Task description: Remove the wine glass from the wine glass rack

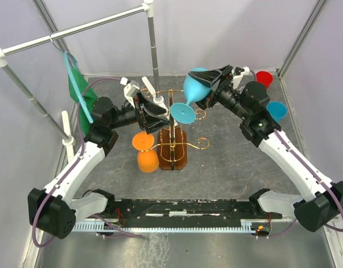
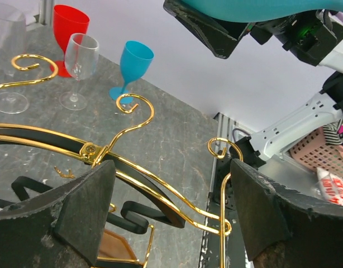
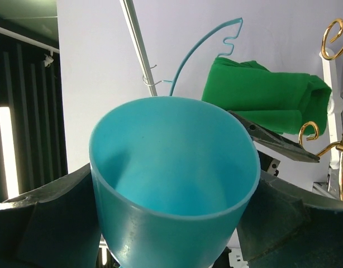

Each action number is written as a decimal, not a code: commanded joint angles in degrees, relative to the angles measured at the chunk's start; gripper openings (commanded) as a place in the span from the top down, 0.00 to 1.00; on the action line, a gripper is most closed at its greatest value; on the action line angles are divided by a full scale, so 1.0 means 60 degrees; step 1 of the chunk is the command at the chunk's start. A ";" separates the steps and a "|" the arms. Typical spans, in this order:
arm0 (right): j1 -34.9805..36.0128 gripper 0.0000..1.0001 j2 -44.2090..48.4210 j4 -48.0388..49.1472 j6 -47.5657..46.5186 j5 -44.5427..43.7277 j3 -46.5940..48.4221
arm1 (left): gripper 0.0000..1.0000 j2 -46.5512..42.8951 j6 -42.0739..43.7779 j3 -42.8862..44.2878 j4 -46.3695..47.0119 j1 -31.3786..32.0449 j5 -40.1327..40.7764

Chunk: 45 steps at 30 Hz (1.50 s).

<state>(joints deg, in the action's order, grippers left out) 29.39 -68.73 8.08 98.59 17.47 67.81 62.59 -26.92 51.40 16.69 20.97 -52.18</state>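
The wine glass rack (image 1: pixel 172 146) stands mid-table, gold wire on a brown wooden base. My right gripper (image 1: pixel 209 85) is shut on the bowl of a teal wine glass (image 1: pixel 195 84) and holds it tilted above the rack's right side. The glass's foot (image 1: pixel 182 113) is close by the rack's top; I cannot tell if it touches the wire. In the right wrist view the teal bowl (image 3: pixel 171 184) fills the space between my fingers. My left gripper (image 1: pixel 153 114) is open around the rack's upper gold arms (image 2: pixel 177 198). An orange wine glass (image 1: pixel 145 152) hangs upside down on the rack's left.
A red glass (image 1: pixel 265 78) and a blue glass (image 1: pixel 276 110) stand at the back right; clear glasses (image 2: pixel 79 70) stand near them. A green cloth (image 1: pixel 79 92) on a teal hanger hangs from the white rail at back left. A pink basket (image 2: pixel 322 151) sits beyond the table.
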 commanded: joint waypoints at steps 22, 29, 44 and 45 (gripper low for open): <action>-0.0329 0.17 0.0598 -0.0268 -0.0644 -0.0347 0.0478 | 0.11 0.1521 -0.8406 -0.1645 1.1140 -0.0025 -0.1560; -0.0415 0.17 0.0653 -0.0355 -0.0773 -0.0392 0.0492 | 0.14 0.1259 -0.8948 -0.1564 1.1265 -0.0010 -0.1493; -0.0834 0.13 0.1667 -0.5460 -0.7048 -0.3117 0.1518 | 0.07 -0.1373 -0.5799 -0.0808 0.5133 0.0295 -0.1236; -0.0843 0.13 0.1845 -0.5678 -0.7604 -0.3797 0.1510 | 0.07 -0.1328 -0.5871 -0.0812 0.5137 0.0289 -0.1216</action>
<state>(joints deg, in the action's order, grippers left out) 24.75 -62.72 -14.50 72.51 8.78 72.95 54.83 -66.65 44.25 53.93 22.50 -60.12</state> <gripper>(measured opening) 0.870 0.929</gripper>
